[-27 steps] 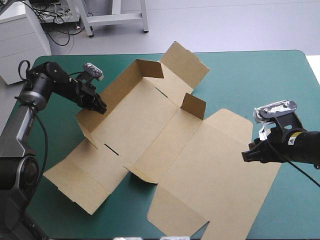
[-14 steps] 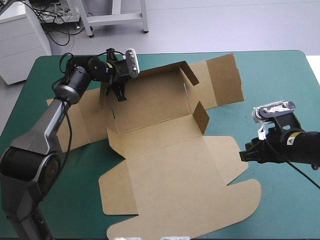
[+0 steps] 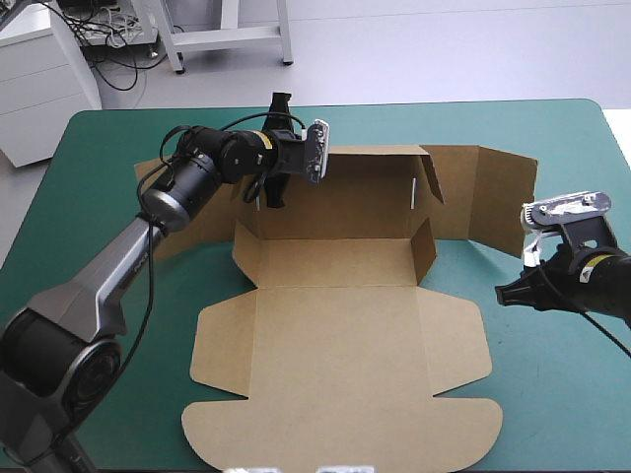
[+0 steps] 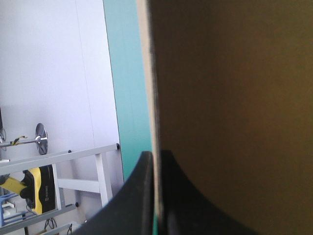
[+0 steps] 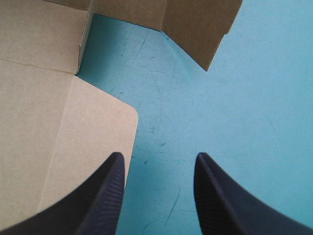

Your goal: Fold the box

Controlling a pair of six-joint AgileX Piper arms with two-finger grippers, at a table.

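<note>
The box (image 3: 335, 325) sits at the table's middle on the teal-green cover (image 3: 99, 138), partly formed. Its far long wall stands upright, and short tabs rise at both ends of the tray floor. The wide lid panel with rounded corners lies flat toward the near edge. More board stands angled past the far wall's right end.

The left gripper (image 3: 273, 192) is at the far wall's left end. In the left wrist view its black fingers (image 4: 142, 196) are all but closed, with the wall's top edge pinched between them at (image 4: 155, 152). The brown board (image 4: 234, 98) fills the field on one side, with a strip of cover on the other.

The right gripper (image 3: 505, 293) is off the box's right side, over bare cover. In its wrist view the fingers (image 5: 105, 196) stand apart around (image 5: 158, 156), with nothing between them. A rounded corner of the flat panel (image 5: 39, 122) lies just beside one finger. They do not touch.
</note>
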